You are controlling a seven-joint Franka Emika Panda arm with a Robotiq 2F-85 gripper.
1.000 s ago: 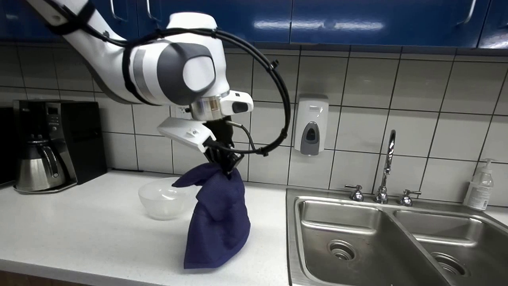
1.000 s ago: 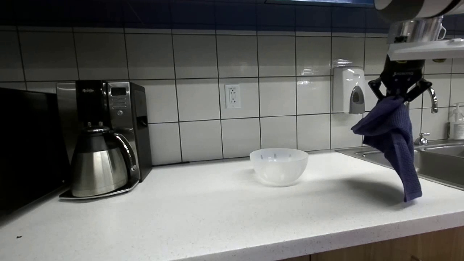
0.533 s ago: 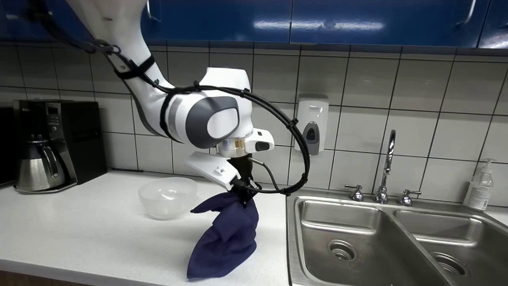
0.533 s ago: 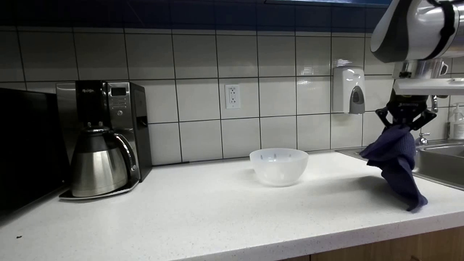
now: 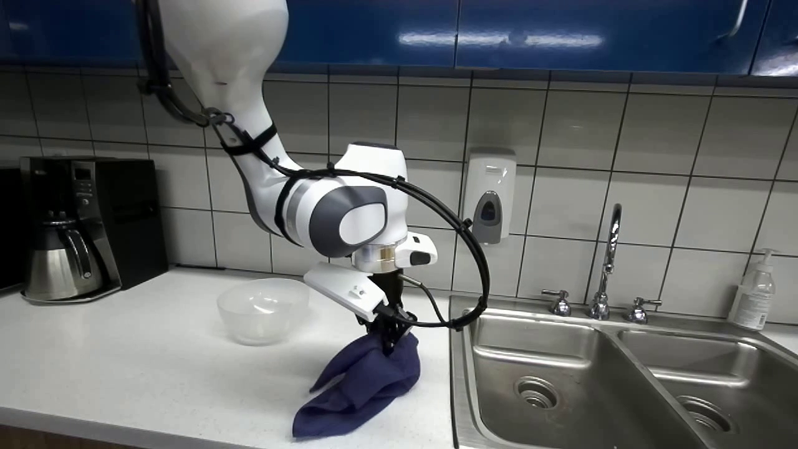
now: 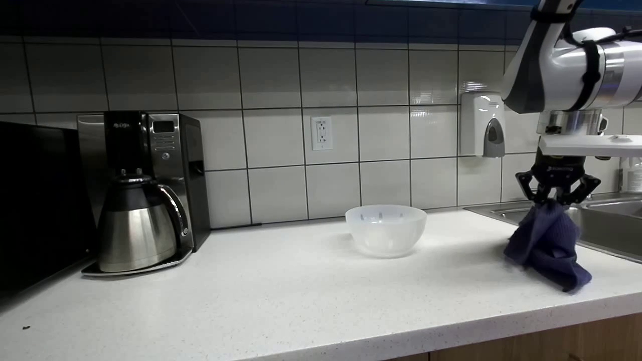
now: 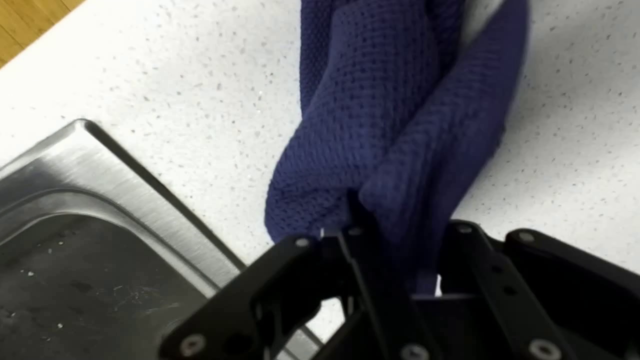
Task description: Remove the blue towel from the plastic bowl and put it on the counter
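Note:
The dark blue towel (image 5: 368,383) hangs bunched from my gripper (image 5: 390,350), its lower folds touching the white counter (image 5: 156,380). It also shows in an exterior view (image 6: 546,245) and fills the middle of the wrist view (image 7: 380,110). My gripper is opening on the towel's upper part, just above the counter, in an exterior view (image 6: 551,200) and in the wrist view (image 7: 400,230). The towel hides the fingertips. The translucent plastic bowl (image 5: 259,321) stands upright on the counter, apart from the towel, and shows in an exterior view (image 6: 386,235); no towel shows in it.
A steel double sink (image 5: 461,374) lies right beside the towel; its corner shows in the wrist view (image 7: 95,165). A coffee maker (image 6: 145,200) stands at the counter's far end. A soap dispenser (image 5: 489,199) hangs on the tiled wall. The counter's front edge (image 6: 476,336) is near the towel.
My gripper has come down with the towel, also shifting toward the sink at first. The towel's lower part has folded onto the counter. The bowl has not moved.

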